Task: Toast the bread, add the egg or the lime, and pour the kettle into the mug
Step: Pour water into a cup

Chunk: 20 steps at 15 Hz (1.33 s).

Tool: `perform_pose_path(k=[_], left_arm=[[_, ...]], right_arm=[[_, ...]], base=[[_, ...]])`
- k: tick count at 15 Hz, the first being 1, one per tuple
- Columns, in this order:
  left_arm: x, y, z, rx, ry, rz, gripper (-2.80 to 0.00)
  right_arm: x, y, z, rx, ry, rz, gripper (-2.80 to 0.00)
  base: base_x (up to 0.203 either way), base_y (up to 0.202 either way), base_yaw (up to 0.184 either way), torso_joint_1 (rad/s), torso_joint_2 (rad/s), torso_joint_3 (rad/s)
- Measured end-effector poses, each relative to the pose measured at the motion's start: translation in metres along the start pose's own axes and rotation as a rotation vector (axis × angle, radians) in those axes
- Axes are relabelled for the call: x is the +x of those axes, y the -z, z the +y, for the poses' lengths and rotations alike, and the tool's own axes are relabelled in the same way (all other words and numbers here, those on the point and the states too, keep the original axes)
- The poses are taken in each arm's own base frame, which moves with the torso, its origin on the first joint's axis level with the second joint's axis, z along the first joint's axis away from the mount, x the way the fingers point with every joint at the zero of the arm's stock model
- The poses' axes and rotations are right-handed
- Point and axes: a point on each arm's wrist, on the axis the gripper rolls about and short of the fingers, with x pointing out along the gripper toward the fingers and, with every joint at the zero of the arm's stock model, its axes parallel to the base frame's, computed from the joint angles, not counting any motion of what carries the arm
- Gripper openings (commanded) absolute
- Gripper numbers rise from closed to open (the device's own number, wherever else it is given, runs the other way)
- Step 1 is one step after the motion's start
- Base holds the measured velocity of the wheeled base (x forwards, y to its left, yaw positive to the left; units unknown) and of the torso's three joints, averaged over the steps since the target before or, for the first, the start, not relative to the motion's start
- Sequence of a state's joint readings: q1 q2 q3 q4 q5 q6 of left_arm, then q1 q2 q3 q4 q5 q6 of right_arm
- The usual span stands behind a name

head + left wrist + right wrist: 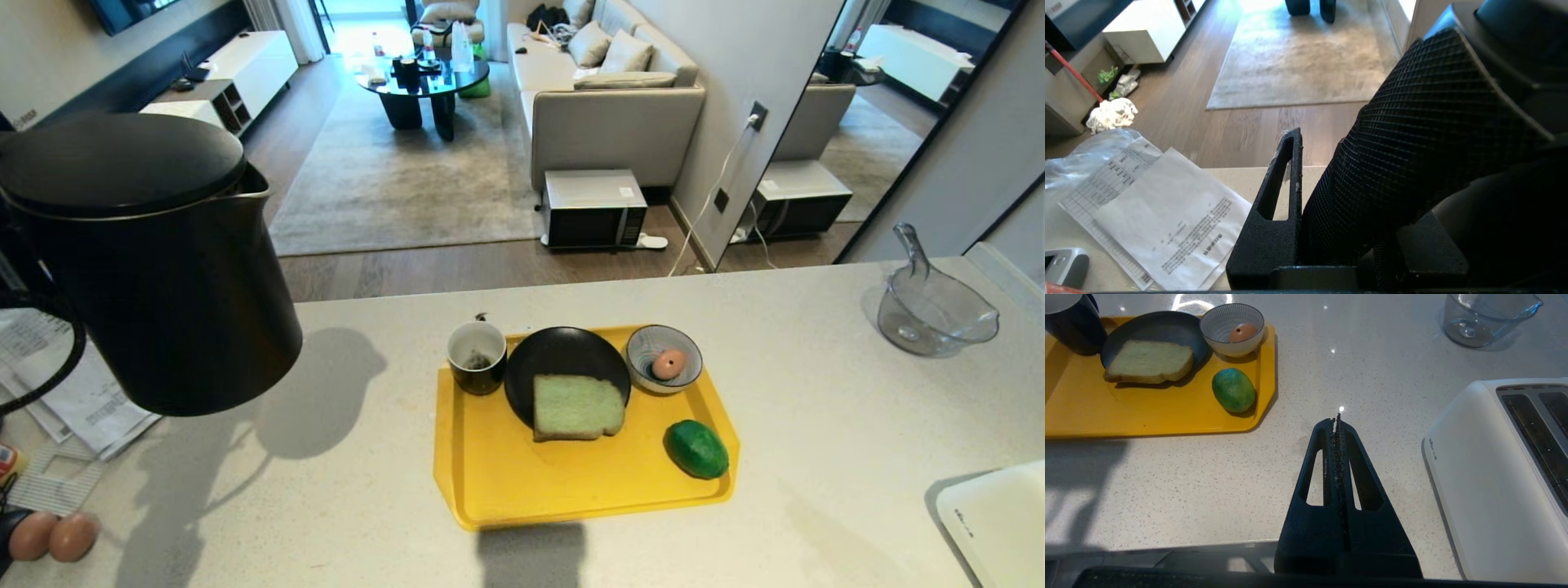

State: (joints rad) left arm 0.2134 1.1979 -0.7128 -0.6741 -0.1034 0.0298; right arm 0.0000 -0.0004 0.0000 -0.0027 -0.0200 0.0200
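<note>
The kettle (155, 261) fills the near left of the head view, lifted clear of the surface (816, 392) and casting a shadow beneath it. In the left wrist view, the left end effector (1331, 171) is pinching the kettle's ribbed handle (1412, 143), one finger (1278, 196) plainly against it. The right end effector (1337, 428) hangs over bare surface between the tray (1147, 420) and the white toaster (1494, 465), its fingers pressed together on nothing.

On the yellow tray, the mug (477, 356) sits in the far left corner with something small and dark inside. Just beside it is a black plate (563, 359) bearing the bread (577, 407). A striped bowl (664, 359) holding an egg (668, 363) sits at the far right, and the lime (695, 448) lies loose near the tray's right edge.

The pour looks to be the step in hand, and it could go wrong easily. The mug's mouth is small and the plate is almost touching it, so a spout that overshoots would wet the bread. A heavy kettle gripped only by its handle may swing as it tilts. The lime could roll if the tray is knocked.

Papers (73, 392) and two eggs (53, 535) crowd the left edge. The stretch between kettle and tray is open, so that approach looks free. A glass jug (931, 310) stands well apart at the right.
</note>
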Motion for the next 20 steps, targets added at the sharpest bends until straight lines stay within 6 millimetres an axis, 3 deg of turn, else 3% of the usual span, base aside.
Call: perform_pose_path(k=[20], left_arm=[[0.004, -0.013, 0.000, 0.164, 0.003, -0.019, -2.80]], right_arm=[[0.000, 0.000, 0.000, 0.000, 0.000, 0.000, -2.80]], base=[[0.000, 0.000, 0.000, 0.004, 0.00, -0.183]])
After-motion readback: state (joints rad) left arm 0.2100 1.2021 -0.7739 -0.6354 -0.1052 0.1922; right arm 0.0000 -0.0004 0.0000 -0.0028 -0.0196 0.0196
